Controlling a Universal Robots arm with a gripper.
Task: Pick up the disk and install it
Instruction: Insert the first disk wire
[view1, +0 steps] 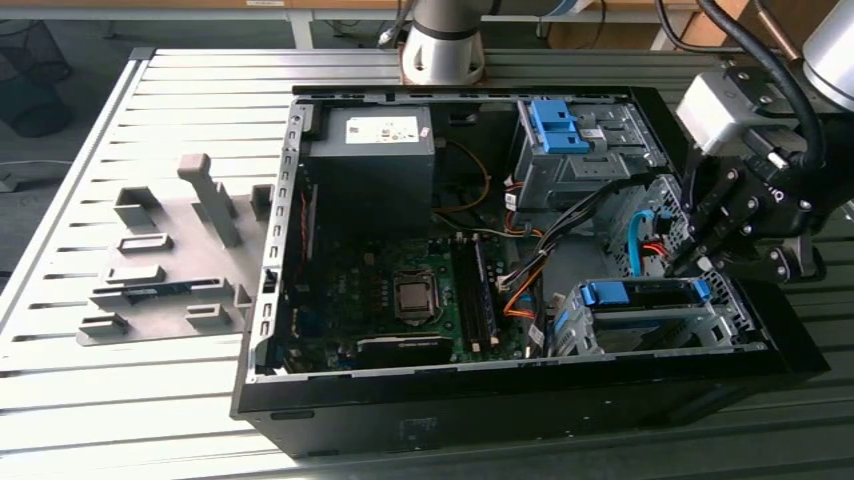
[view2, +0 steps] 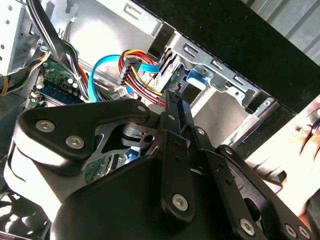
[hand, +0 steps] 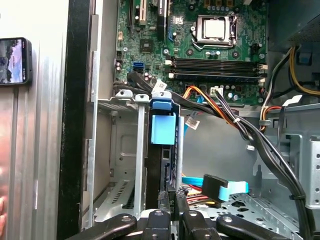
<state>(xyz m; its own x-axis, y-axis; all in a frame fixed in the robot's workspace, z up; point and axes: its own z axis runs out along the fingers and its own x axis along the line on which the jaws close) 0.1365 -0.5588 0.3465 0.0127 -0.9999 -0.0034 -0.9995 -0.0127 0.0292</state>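
A slatted metal table (view1: 174, 90) carries an open computer case (view1: 400, 420) mid-frame and a grey fixture plate (view1: 160, 295) at left.

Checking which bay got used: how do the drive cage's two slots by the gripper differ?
The empty slot shows bare grey metal; the filled slot holds the disk with its blue carrier. The empty slot lies nearest the black case wall; the filled slot faces the cables. The gripper sits at the filled slot, not the empty one. Both belong to one grey cage.

Exterior view: high, angled down on whole case (view1: 467, 420). Both wrist views: close behind gripper (view2: 173, 97) (hand: 170, 200), facing into case. All 3 share cage (hand: 125, 145).
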